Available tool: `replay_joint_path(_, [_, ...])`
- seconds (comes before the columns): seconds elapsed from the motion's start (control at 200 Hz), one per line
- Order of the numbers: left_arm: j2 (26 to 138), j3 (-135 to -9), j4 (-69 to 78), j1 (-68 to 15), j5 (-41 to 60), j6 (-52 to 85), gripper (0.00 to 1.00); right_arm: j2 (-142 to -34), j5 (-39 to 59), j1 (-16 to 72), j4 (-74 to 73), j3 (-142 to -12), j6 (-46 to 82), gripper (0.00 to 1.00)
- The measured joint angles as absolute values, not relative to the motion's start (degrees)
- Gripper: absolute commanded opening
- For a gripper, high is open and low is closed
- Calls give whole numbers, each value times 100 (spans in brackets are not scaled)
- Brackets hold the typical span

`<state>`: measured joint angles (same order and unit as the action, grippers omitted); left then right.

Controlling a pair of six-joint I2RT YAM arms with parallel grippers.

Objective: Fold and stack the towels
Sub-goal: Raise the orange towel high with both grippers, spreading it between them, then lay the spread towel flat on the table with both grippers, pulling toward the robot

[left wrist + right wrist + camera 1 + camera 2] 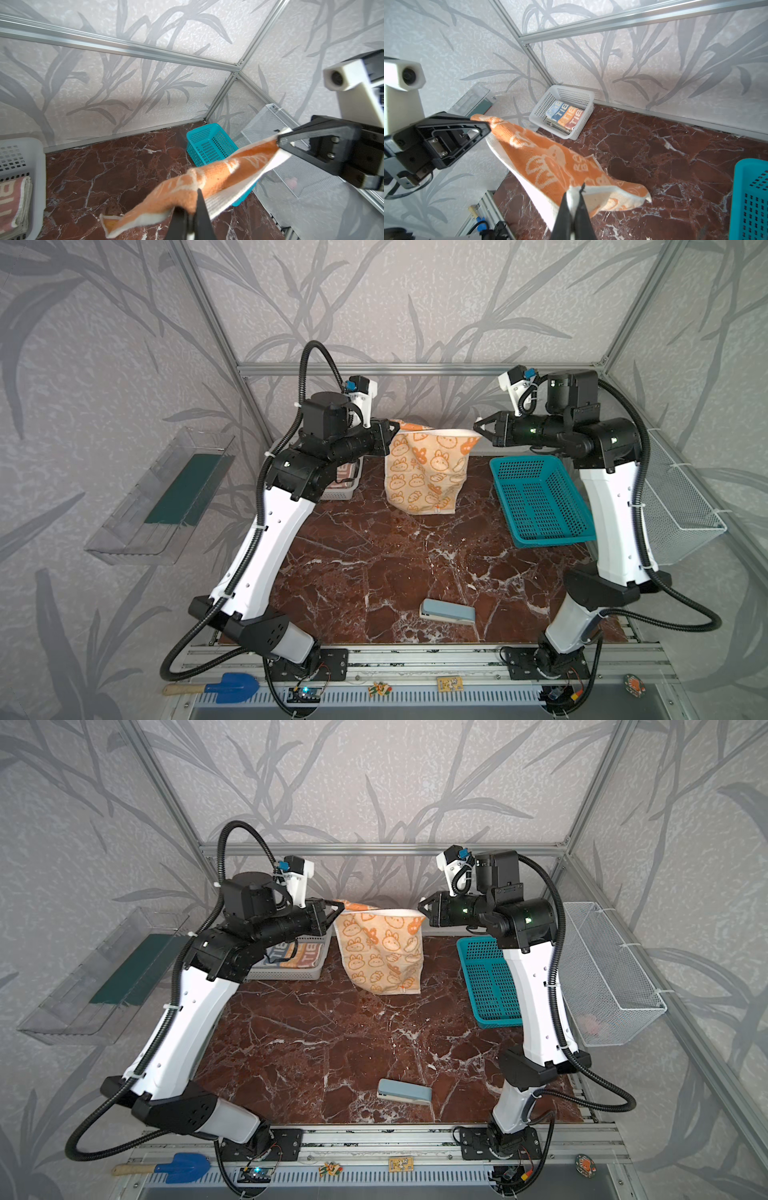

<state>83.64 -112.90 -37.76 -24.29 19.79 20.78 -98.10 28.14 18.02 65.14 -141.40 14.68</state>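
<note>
Orange towel (424, 472): 1, pinched by left pincer (396, 428), right pincer (477, 427) | lettered towel (564, 115): 1, white basket (541, 110)

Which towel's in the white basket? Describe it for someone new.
On the brown marble table, look to the far left corner for a white basket. The folded towel inside has blue, orange and red blocks with big pale letters, unlike the orange bunny towel held up mid-air.

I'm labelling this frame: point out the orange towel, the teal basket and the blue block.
orange towel (424, 472): in a top view, middle of the print.
teal basket (536, 495): in a top view, bare floor.
blue block (448, 611): in a top view, top face.
</note>
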Motion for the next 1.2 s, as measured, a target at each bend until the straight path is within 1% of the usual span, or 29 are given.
replay_joint_path(0.09, [7929, -11080, -3865, -2502, 2143, 2167, 0, -9196, 2978, 1863, 6265, -13515, 1474, 0])
replay_joint_path(0.185, [7679, -10980, -3907, -2556, 2327, 2359, 0, -8761, 3085, 1894, 6077, -13246, 1494, 0])
replay_joint_path(0.28, [7627, -10914, -3929, -2585, 2412, 2567, 0, -8654, 3109, 1892, 6038, -13238, 1494, 0])
replay_joint_path(0.37, [7730, -10833, -3990, -2550, 2364, 2676, 0, -8838, 3024, 1855, 6095, -13235, 1498, 0])
replay_joint_path(0.505, [8423, -10884, -4091, -2185, 2414, 2768, 0, -9594, 2858, 1730, 6171, -13229, 1540, 0])
replay_joint_path(0.675, [9988, -11019, -4029, -1708, 2598, 2764, 0, -10949, 2550, 1627, 6099, -13209, 1538, 0])
replay_joint_path(0.81, [11321, -11548, -4053, -1538, 2735, 2659, 0, -11917, 2390, 1535, 6020, -13325, 1514, 0])
replay_joint_path(0.915, [12158, -12158, -4121, -1448, 2814, 2552, 0, -12707, 2349, 1463, 6047, -13880, 1470, 0])
replay_joint_path(1.01, [12724, -12726, -4202, -1367, 2867, 2475, 0, -13445, 2346, 1411, 6149, -14706, 1433, 0])
replay_joint_path(1.12, [13194, -13275, -4283, -1286, 2915, 2403, 0, -14092, 2399, 1382, 6287, -15471, 1409, 0])
replay_joint_path(1.2, [13362, -13465, -4359, -1249, 2965, 2388, 0, -14298, 2469, 1376, 6364, -15618, 1387, 0])
